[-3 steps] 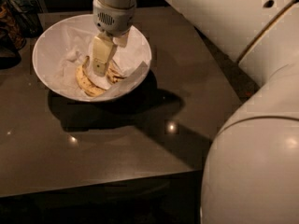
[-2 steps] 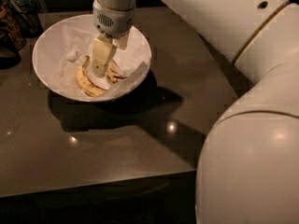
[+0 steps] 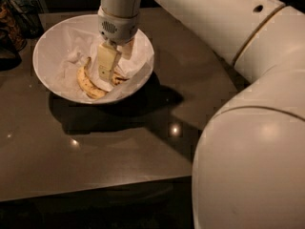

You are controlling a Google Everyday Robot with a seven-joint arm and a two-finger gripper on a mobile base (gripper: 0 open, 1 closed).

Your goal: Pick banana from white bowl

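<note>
The white bowl (image 3: 52, 42), lined with crumpled white paper, stands at the table's far left. My gripper (image 3: 116, 69) reaches down into its right half, with its fingers (image 3: 106, 62) apart. A curved yellow banana with brown specks (image 3: 86, 83) lies in the bowl just left of the gripper. A second yellow-brown piece (image 3: 118, 79), which I take for the banana, shows right under the fingertips and is mostly hidden by them. I cannot tell whether the fingers touch it.
The bowl stands on a dark glossy table (image 3: 143, 142). Dark cluttered items (image 3: 12, 25) stand at the far left edge. My large white arm (image 3: 248, 128) fills the right side and hangs over the table's right part.
The gripper has sunk slightly lower into the bowl. The arm's big lower segment has moved further into view at the right. The bananas lie as before.
</note>
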